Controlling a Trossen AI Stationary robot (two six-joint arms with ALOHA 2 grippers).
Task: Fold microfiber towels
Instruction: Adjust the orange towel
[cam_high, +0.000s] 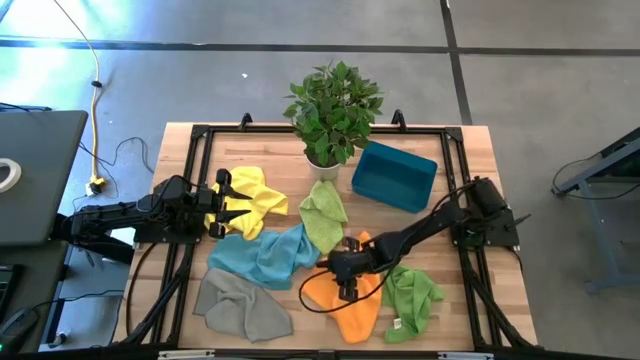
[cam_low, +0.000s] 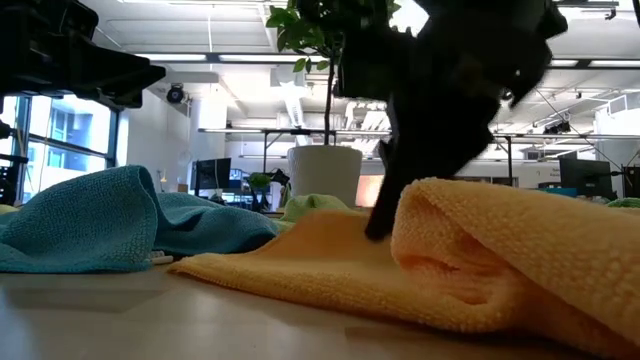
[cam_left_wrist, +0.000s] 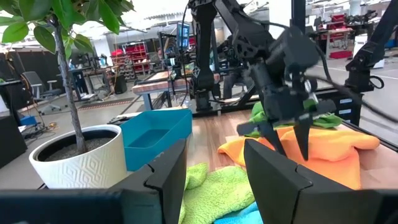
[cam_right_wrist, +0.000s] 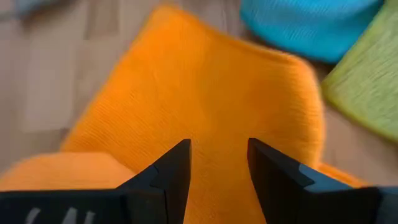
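Note:
Several microfiber towels lie crumpled on the wooden table: yellow (cam_high: 255, 192), light blue (cam_high: 265, 255), light green (cam_high: 325, 215), grey (cam_high: 240, 305), orange (cam_high: 350, 300) and green (cam_high: 410, 295). My right gripper (cam_right_wrist: 217, 149) stands open, slanting down over the orange towel (cam_right_wrist: 205, 93), beside a raised fold (cam_low: 470, 240) of it. My left gripper (cam_left_wrist: 214, 149) waits open and level at the table's left, by the yellow towel, with nothing between its fingers. My right gripper points slanting down at the flat middle of the orange towel (cam_low: 330, 250), fingers apart. One fingertip (cam_low: 378, 230) shows right at the cloth, but I cannot tell whether it touches.
A teal plastic bin (cam_high: 393, 175) and a potted plant in a white pot (cam_high: 332, 110) stand at the table's far side. A black frame (cam_high: 200, 140) runs round the table top. Bare wood shows at the near edge, between the grey and orange towels.

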